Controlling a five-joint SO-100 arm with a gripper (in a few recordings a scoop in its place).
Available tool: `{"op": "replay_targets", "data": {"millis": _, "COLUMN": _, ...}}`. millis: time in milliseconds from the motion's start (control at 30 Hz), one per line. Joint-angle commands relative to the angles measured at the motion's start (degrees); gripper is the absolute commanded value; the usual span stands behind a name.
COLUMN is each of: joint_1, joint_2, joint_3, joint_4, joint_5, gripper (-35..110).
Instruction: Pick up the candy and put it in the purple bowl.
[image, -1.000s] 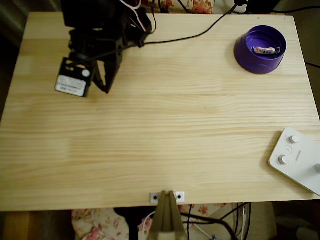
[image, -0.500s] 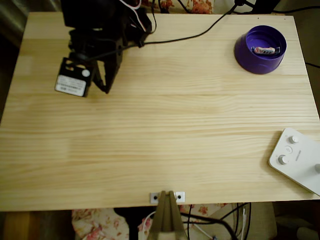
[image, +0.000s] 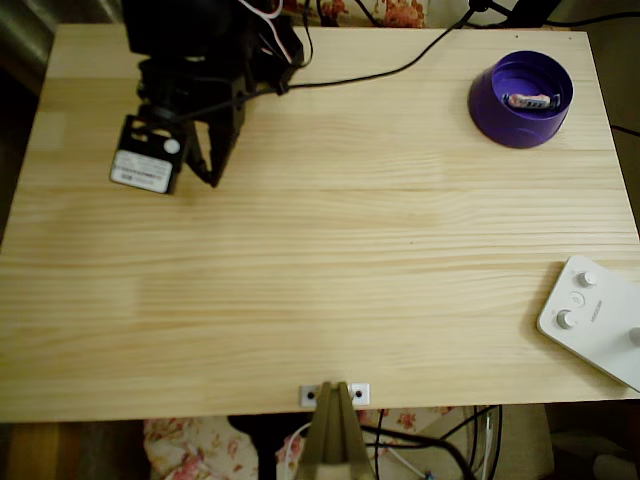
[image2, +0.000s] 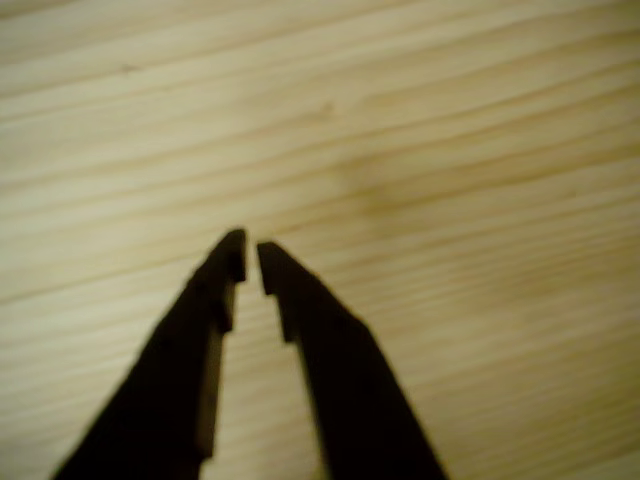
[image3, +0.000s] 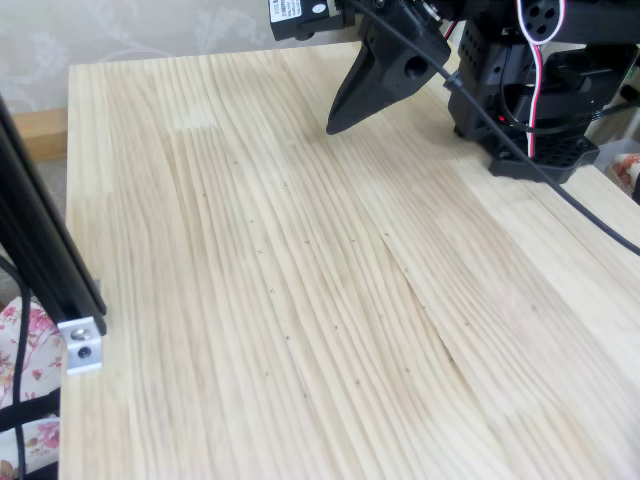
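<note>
Seen from overhead, a pale pine table (image: 320, 250) stretches across the frame. At the far left, near the back edge, the black robot arm (image: 195, 60) is folded over its base, with a small camera box bearing a white label (image: 143, 158) on its wrist. The gripper (image: 212, 172) points down toward the bare wood just beside that box. In the wrist view the gripper (image2: 250, 262) shows two dark fingers drawn nearly together, a thin slit between the tips and nothing held between them. The fixed view shows the same gripper (image3: 340, 122) hanging just above the table, tip down, with nothing in its grasp.

Moving right along the overhead view, the middle of the table is bare wood. A black cable (image: 400, 65) runs along the back edge. At the far right back corner sits the purple bowl (image: 521, 122). The candy (image: 528, 100) lies inside it, on the bowl's floor, its long axis running roughly left to right. At the right front edge, a white controller with round knobs (image: 595, 315) overhangs the table.

The candy lies well to the right of the gripper, across nearly the whole table. With the candy in the bowl and the gripper empty, the task looks complete, and no further reach seems needed.
</note>
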Motion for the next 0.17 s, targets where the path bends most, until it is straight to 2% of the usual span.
{"op": "replay_targets", "data": {"millis": 0, "joint_1": 1.14, "joint_2": 0.97, "joint_3": -0.26, "joint_4": -0.18, "joint_5": 0.62, "gripper": -1}}
{"op": "replay_targets", "data": {"millis": 133, "joint_1": 1.14, "joint_2": 0.97, "joint_3": -0.26, "joint_4": -0.18, "joint_5": 0.62, "gripper": -1}}
